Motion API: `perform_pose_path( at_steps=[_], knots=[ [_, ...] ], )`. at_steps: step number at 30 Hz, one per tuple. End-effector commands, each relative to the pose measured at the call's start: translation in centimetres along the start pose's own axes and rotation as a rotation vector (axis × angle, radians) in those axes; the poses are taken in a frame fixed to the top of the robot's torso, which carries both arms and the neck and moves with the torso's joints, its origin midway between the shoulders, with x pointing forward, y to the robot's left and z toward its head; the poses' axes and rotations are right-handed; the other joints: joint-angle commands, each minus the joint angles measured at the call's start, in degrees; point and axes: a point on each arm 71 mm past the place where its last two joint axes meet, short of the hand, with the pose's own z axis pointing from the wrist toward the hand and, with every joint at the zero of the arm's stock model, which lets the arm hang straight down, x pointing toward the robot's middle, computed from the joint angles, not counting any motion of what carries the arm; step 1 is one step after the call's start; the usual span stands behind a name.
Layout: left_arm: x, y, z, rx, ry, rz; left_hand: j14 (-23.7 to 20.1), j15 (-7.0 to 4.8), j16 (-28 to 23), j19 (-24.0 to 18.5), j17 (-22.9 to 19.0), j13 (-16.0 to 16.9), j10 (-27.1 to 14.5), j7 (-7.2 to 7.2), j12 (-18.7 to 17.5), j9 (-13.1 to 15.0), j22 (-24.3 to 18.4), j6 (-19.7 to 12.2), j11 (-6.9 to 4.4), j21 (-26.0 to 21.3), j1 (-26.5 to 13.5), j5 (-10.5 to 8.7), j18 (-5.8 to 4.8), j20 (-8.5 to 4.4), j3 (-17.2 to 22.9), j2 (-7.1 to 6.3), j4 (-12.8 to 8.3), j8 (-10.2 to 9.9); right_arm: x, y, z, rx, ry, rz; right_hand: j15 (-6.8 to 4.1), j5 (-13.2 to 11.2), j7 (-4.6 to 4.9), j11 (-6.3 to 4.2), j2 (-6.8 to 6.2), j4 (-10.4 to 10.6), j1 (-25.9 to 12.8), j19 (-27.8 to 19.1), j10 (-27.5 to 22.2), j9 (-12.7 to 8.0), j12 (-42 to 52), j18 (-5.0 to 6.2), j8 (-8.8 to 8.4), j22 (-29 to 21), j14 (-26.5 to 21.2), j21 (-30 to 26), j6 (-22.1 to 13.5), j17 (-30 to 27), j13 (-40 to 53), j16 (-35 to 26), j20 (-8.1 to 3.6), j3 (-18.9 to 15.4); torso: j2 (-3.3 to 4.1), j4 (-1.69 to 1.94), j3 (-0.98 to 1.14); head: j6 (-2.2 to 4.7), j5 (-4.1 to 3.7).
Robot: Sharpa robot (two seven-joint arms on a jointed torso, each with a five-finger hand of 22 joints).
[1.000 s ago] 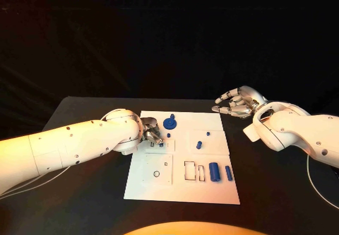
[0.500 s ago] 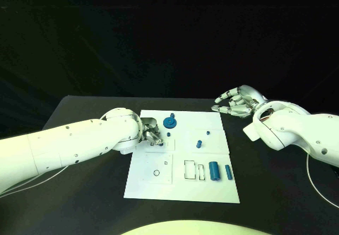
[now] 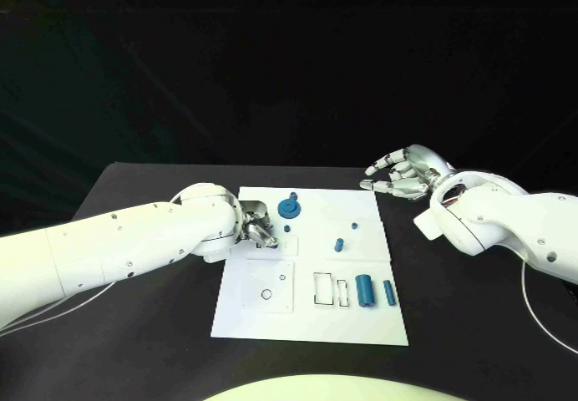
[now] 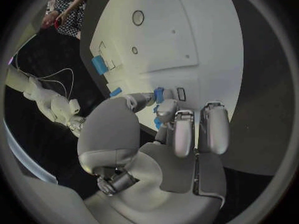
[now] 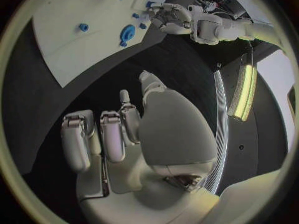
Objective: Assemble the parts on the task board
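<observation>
The white task board [image 3: 311, 322] lies in the middle of the black table. My left hand [image 3: 258, 228] is low over the board's left edge and pinches a small blue part [image 4: 159, 93] between thumb and fingertips. On the board are a round blue piece with a peg [image 3: 289, 208], a small blue peg [image 3: 338, 245], a thick blue cylinder [image 3: 365, 291] and a slimmer one [image 3: 389, 291]. My right hand [image 3: 403, 177] hovers past the board's far right corner with its fingers loosely curled and nothing in them. The right wrist view shows the board [image 5: 62, 45] and the left hand [image 5: 168, 16].
Empty outlined slots [image 3: 325, 289] and a ring mark [image 3: 266, 294] sit on the near half of the board. Black table [image 3: 144, 334] surrounds the board on all sides. A thin cable [image 3: 542, 322] trails from my right arm near the table's right edge.
My left hand's fingertips have shifted slightly at the board's left edge. The right hand has stayed where it was.
</observation>
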Motion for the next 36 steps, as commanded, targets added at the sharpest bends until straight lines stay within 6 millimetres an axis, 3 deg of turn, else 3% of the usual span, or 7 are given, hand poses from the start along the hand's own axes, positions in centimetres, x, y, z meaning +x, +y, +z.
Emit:
perform_pose_path(
  at_steps=[1,9,25,36],
  knots=[
    [0.3,0.1,0.1,-0.006,0.031,0.014,5.71,-0.28,0.06,0.27,14.21,0.04,0.35,-0.89,0.26,0.04,0.03,1.27,0.02,0.37,-0.33,0.20,-1.05,-0.15,11.99,0.16,-11.89,0.20,0.2,0.1,0.0,-0.010,0.016,-0.011,-0.21,0.25,0.07,-0.05,0.25,-0.06,-0.44,6.00,-0.47,0.00,-0.37,-0.82,0.32,15.08,4.33,0.25,-0.46,7.88,4.64,-0.33,-0.33,0.34,0.03,-0.04,0.04,-0.08,-0.01],
    [0.3,0.2,0.4,-0.014,0.049,0.017,5.74,-0.29,0.11,0.33,14.31,0.20,0.49,-0.90,0.36,0.09,0.14,1.36,0.01,0.40,-0.69,0.52,-1.07,-0.16,11.93,0.20,-11.82,0.23,0.2,0.1,0.0,-0.010,0.016,-0.011,-0.21,0.26,0.07,-0.05,0.24,-0.06,-0.52,6.00,-0.50,0.00,-0.40,-0.82,0.36,15.08,4.31,0.25,-0.48,7.81,4.61,-0.36,-0.33,0.33,0.01,-0.03,0.07,-0.45,0.00],
    [0.3,-0.1,1.0,-0.021,0.069,0.021,5.89,-0.81,0.34,0.61,14.83,2.08,2.09,-1.92,1.57,0.53,0.49,2.79,-0.70,0.39,-5.22,0.34,-1.16,-0.56,8.37,0.36,-9.71,0.56,0.2,0.1,0.0,-0.011,0.018,-0.011,-0.21,0.26,0.07,-0.05,0.24,-0.06,-0.52,6.00,-0.50,0.00,-0.40,-0.82,0.36,15.08,4.31,0.25,-0.48,7.81,4.61,-0.36,-0.33,0.33,0.04,-0.13,0.04,-0.69,-0.15],
    [0.3,-0.1,1.2,-0.025,0.074,0.026,5.94,-0.98,0.41,0.73,14.99,2.39,2.30,-2.18,1.74,0.50,0.65,3.15,-0.90,0.40,-6.23,0.21,-1.19,-0.72,6.94,0.10,-9.10,0.47,0.2,0.1,0.0,-0.011,0.017,-0.011,-0.21,0.27,0.07,-0.05,0.24,-0.07,-0.64,6.00,-0.51,-0.01,-0.41,-0.82,0.43,15.08,4.27,0.25,-0.52,7.64,4.59,-0.43,-0.33,0.34,0.02,0.02,0.04,-0.89,-0.34]
  ],
)
